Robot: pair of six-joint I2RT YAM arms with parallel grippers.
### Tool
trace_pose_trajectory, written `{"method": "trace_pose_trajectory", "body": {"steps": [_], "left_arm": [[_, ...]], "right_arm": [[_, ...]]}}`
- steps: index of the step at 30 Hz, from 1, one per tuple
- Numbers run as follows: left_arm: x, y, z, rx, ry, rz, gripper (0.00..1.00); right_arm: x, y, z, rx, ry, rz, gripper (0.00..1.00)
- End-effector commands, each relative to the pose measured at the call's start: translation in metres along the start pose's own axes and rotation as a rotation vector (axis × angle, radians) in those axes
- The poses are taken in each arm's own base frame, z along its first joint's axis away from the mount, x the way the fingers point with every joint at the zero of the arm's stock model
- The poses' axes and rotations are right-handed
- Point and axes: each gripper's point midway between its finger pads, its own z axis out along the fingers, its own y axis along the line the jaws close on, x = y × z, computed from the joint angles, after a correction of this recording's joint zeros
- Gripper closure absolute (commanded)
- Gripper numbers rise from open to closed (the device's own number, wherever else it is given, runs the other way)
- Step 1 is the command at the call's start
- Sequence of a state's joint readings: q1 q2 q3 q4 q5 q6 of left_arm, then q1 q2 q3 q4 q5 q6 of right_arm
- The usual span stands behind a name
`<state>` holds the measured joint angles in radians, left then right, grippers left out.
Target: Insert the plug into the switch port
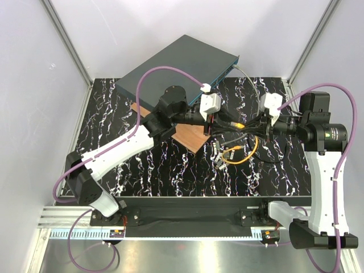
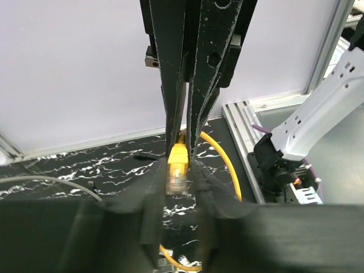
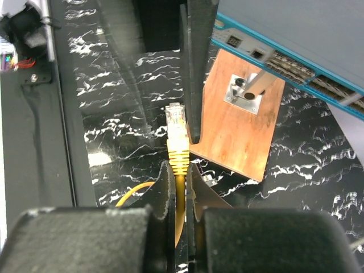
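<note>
The plug (image 3: 176, 128), a clear tip with a yellow boot on a thin yellow cable (image 1: 242, 154), hangs above the table between both grippers. My right gripper (image 3: 181, 168) is shut on the boot's rear end and the cable behind it. My left gripper (image 2: 177, 176) stands narrowly open around the plug's tip (image 2: 177, 168), and one of its fingers (image 3: 196, 68) passes close by the plug's right side. In the top view the two grippers meet tip to tip at the plug (image 1: 240, 123). The switch (image 1: 176, 62) lies at the back, and its teal front carries the port row (image 3: 259, 54).
A wooden block (image 3: 239, 119) with a metal post lies between the plug and the switch. Small grey modules (image 1: 219, 159) and dark cables lie under the grippers. A grey cable (image 1: 244, 77) leaves the switch's right corner. Walls enclose the table.
</note>
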<state>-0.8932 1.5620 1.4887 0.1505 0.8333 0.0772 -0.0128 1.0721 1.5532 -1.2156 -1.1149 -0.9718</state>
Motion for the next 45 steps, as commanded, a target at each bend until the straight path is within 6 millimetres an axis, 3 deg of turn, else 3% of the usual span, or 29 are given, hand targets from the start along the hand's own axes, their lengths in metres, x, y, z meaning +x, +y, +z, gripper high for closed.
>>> {"method": "trace_pose_trajectory", "body": {"steps": [1, 2, 3, 4, 6, 7, 8, 10, 11, 13, 14, 16, 17, 18, 20, 22, 29, 38, 45], "left_arm": [[-0.039, 0.009, -0.002, -0.039, -0.06, 0.06, 0.58], [-0.039, 0.013, -0.004, -0.059, -0.046, 0.041, 0.42], [-0.043, 0.022, -0.009, -0.115, -0.04, 0.016, 0.38], [-0.061, 0.033, -0.017, -0.157, -0.054, 0.024, 0.36], [-0.068, 0.049, -0.03, -0.248, -0.029, -0.025, 0.31], [-0.088, 0.056, -0.038, -0.296, -0.046, -0.01, 0.29], [-0.086, 0.065, -0.05, -0.353, -0.016, -0.035, 0.28], [-0.103, 0.08, -0.067, -0.472, -0.014, -0.025, 0.27], [-0.096, 0.086, -0.078, -0.521, 0.028, -0.043, 0.26], [-0.096, 0.103, -0.097, -0.647, 0.073, -0.021, 0.24], [-0.084, 0.111, -0.11, -0.705, 0.122, -0.052, 0.24], [-0.073, 0.13, -0.135, -0.812, 0.156, -0.101, 0.24], [-0.062, 0.134, -0.144, -0.835, 0.184, -0.144, 0.24], [-0.055, 0.136, -0.148, -0.841, 0.186, -0.196, 0.25], [-0.042, 0.146, -0.165, -0.868, 0.213, -0.246, 0.26], [-0.036, 0.152, -0.174, -0.888, 0.226, -0.269, 0.27], [0.001, 0.164, -0.182, -0.912, 0.293, -0.353, 0.3], [0.015, 0.17, -0.184, -0.895, 0.313, -0.39, 0.31], [0.026, 0.173, -0.184, -0.893, 0.324, -0.415, 0.33]], "right_arm": [[-0.012, -0.018, -0.001, 0.083, -0.018, 0.028, 1.0], [-0.011, -0.026, -0.001, 0.117, -0.014, 0.054, 1.0], [-0.007, -0.035, 0.0, 0.152, -0.002, 0.078, 1.0], [-0.004, -0.053, -0.003, 0.237, 0.023, 0.097, 1.0], [0.009, -0.075, -0.002, 0.298, 0.069, 0.133, 1.0], [0.012, -0.091, -0.007, 0.363, 0.1, 0.146, 1.0], [0.021, -0.104, -0.003, 0.373, 0.128, 0.175, 1.0], [0.024, -0.126, -0.008, 0.444, 0.167, 0.169, 1.0], [0.037, -0.141, -0.004, 0.459, 0.199, 0.192, 1.0], [0.04, -0.167, -0.009, 0.541, 0.231, 0.187, 1.0], [0.052, -0.182, -0.005, 0.558, 0.255, 0.207, 1.0], [0.05, -0.203, -0.008, 0.605, 0.273, 0.202, 1.0], [0.065, -0.215, 0.0, 0.597, 0.302, 0.231, 1.0], [0.062, -0.223, 0.0, 0.607, 0.299, 0.224, 1.0], [0.072, -0.235, 0.009, 0.589, 0.308, 0.237, 1.0], [0.069, -0.246, 0.014, 0.594, 0.274, 0.227, 1.0], [0.087, -0.271, 0.038, 0.569, 0.248, 0.305, 1.0], [0.089, -0.287, 0.077, 0.551, 0.221, 0.274, 1.0], [0.092, -0.311, 0.089, 0.604, 0.217, 0.282, 1.0]]}}
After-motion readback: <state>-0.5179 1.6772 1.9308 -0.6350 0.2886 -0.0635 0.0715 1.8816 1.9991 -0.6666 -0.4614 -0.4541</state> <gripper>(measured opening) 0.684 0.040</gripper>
